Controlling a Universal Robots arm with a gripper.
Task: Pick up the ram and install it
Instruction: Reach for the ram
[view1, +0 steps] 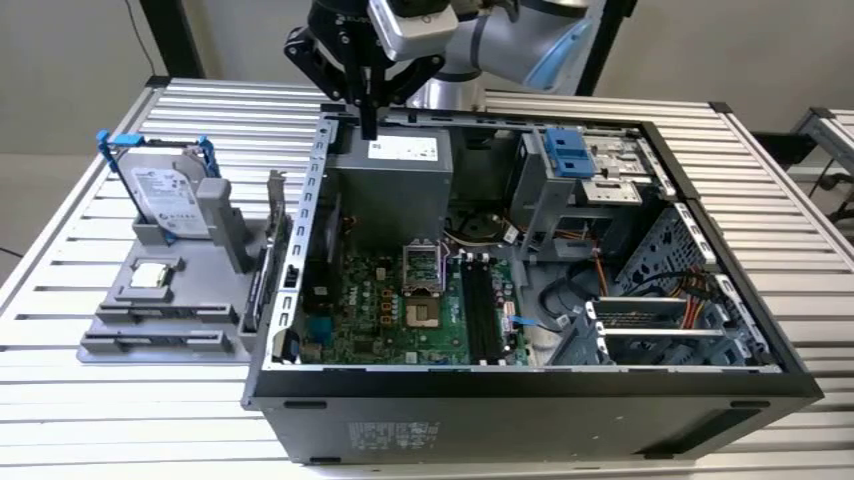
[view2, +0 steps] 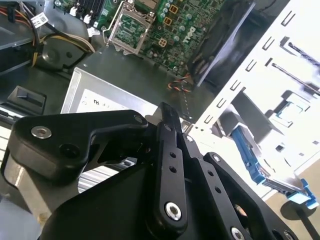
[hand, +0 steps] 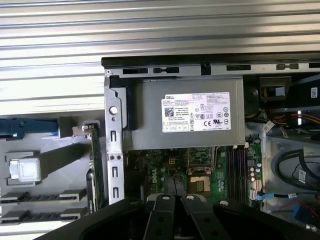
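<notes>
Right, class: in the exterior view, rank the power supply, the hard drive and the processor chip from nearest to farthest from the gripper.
1. The power supply, just below the gripper, inside the computer case.
2. The hard drive, upright outside the case, toward the exterior view's left.
3. The processor chip, lying on the grey holder in front of the drive.

Ribbed metal table, plain beige wall, black upright post

Bright, even light, soft shadows
</notes>
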